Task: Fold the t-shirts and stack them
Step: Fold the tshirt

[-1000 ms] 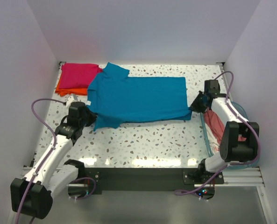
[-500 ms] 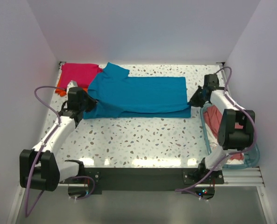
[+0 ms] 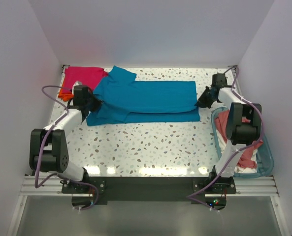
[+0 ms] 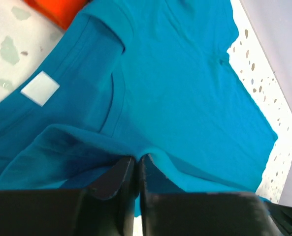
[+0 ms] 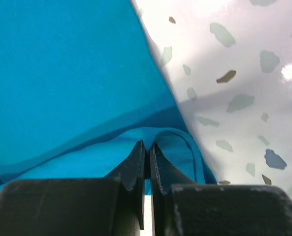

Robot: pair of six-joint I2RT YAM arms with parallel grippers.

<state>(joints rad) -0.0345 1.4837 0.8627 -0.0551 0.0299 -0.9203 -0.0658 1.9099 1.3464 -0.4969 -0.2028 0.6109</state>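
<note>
The teal blue t-shirt (image 3: 146, 101) lies lengthwise across the back of the table, its near long edge folded up over the body. My left gripper (image 3: 92, 104) is shut on the shirt's cloth at its left end; the left wrist view shows the teal fabric (image 4: 185, 88) pinched between the fingers (image 4: 111, 179). My right gripper (image 3: 202, 101) is shut on the shirt's right hem (image 5: 178, 135). The magenta pink t-shirt (image 3: 83, 76) lies folded on the orange t-shirt (image 3: 65, 92) at the back left. The salmon pink t-shirt (image 3: 229, 129) lies in the basket.
The clear blue-tinted plastic basket (image 3: 265, 156) stands at the right table edge, holding salmon and white cloth. White walls close in the back and sides. The speckled tabletop (image 3: 150, 142) is bare in front of the shirt.
Both grippers have carried the teal shirt's near edge toward the back, folding it over the body. The shirt is now a narrower band.
</note>
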